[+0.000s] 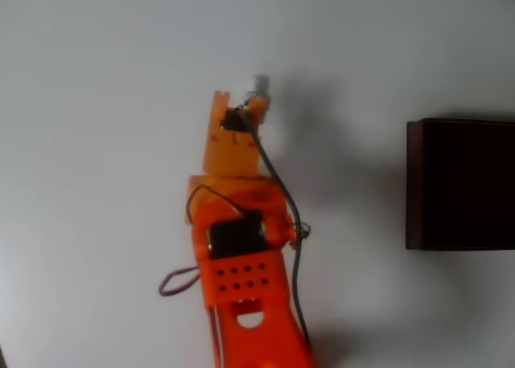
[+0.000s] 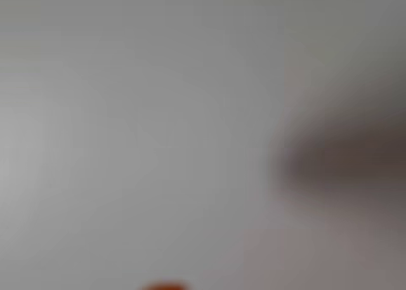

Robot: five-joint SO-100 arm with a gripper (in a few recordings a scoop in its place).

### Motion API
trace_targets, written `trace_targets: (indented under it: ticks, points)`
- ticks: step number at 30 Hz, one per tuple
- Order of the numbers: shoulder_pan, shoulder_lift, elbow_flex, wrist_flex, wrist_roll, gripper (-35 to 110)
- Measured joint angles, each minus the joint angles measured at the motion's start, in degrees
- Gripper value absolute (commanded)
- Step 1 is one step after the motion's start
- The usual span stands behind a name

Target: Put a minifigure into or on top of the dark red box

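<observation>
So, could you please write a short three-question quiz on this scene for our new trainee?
1. True or false: the minifigure already lies inside the dark red box.
2. Multiple choice: in the overhead view, the dark red box sits at A) the left edge, B) the right edge, C) the bottom edge.
3. Short answer: in the overhead view, what small white thing sits at the tip of the gripper?

Key: 1 false, it is at the gripper tip, well apart from the box. 2 B. 3 the minifigure; whether it is gripped cannot be told.
</observation>
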Motion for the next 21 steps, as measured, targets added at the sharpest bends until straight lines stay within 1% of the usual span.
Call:
trace_targets:
  ticks: [8,14,21]
  points:
    - [2.2,-7.8,-6.9,-1.2,-4.9,25]
    - [1.9,-13.2,-12.3,-1.1,-6.2,25]
    - [2.4,-17.8,-19.3,1.5,-7.3,25]
